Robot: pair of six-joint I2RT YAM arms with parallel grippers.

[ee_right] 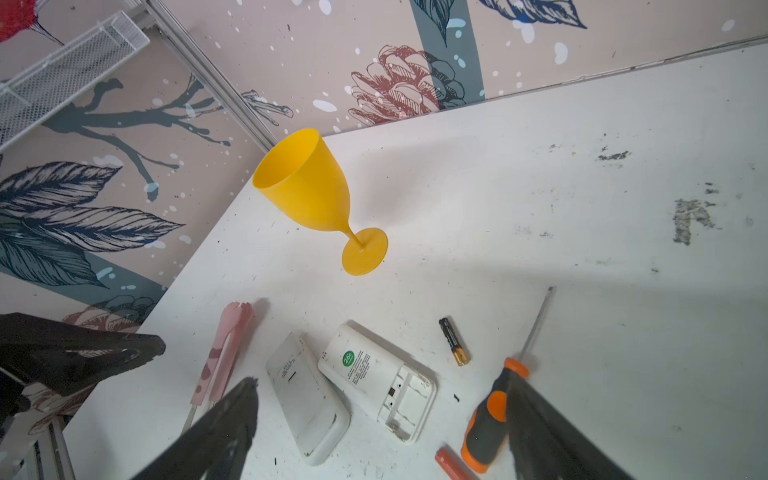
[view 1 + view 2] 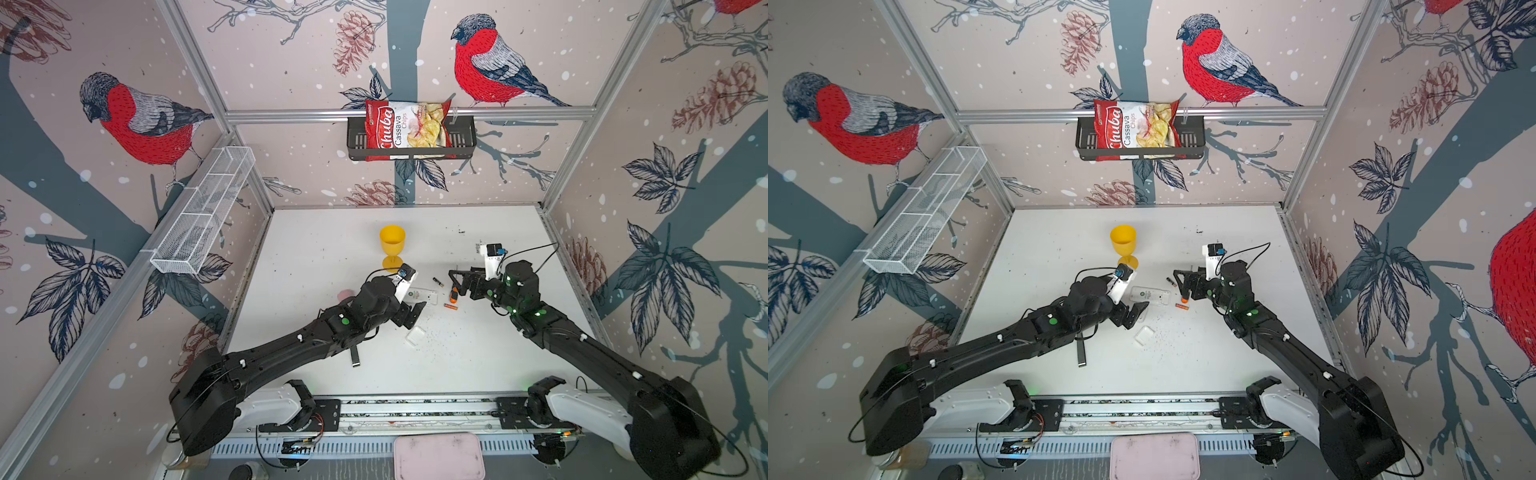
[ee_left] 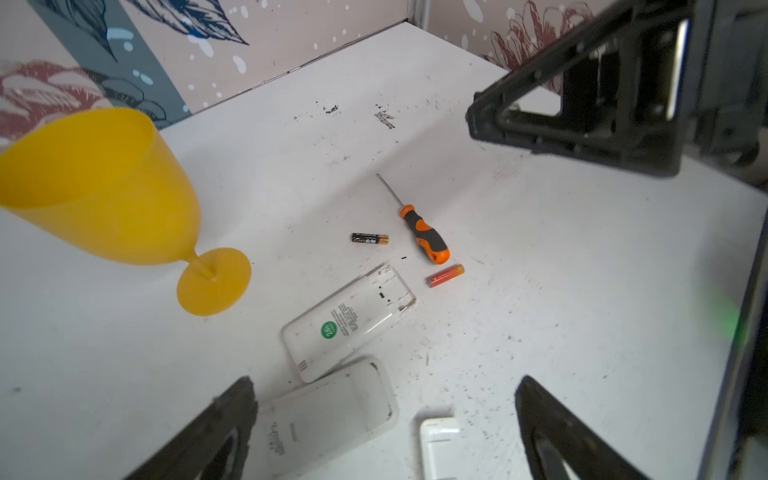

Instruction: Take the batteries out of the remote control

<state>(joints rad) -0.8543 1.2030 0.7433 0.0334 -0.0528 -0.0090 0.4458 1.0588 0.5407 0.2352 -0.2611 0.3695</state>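
The white remote control (image 3: 353,320) (image 1: 374,374) lies face down mid-table in both top views (image 2: 424,296) (image 2: 1151,296), its battery bay uncovered and empty. A black-and-gold battery (image 3: 370,239) (image 1: 454,341) (image 2: 438,282) and an orange battery (image 3: 444,275) (image 2: 450,306) (image 2: 1181,306) lie loose on the table beside it. My left gripper (image 3: 384,382) (image 2: 412,313) hovers open just left of the remote, holding nothing. Open and empty too, my right gripper (image 1: 382,382) (image 2: 459,281) hangs to the right of the remote.
An orange-and-black screwdriver (image 3: 426,237) (image 1: 490,424) lies between the batteries. A second white case (image 3: 324,415) touches the remote, and a small white cover (image 2: 415,336) lies nearer. A yellow goblet (image 2: 392,241) stands behind. A pair of pink-tipped tongs (image 1: 224,349) lies to the left.
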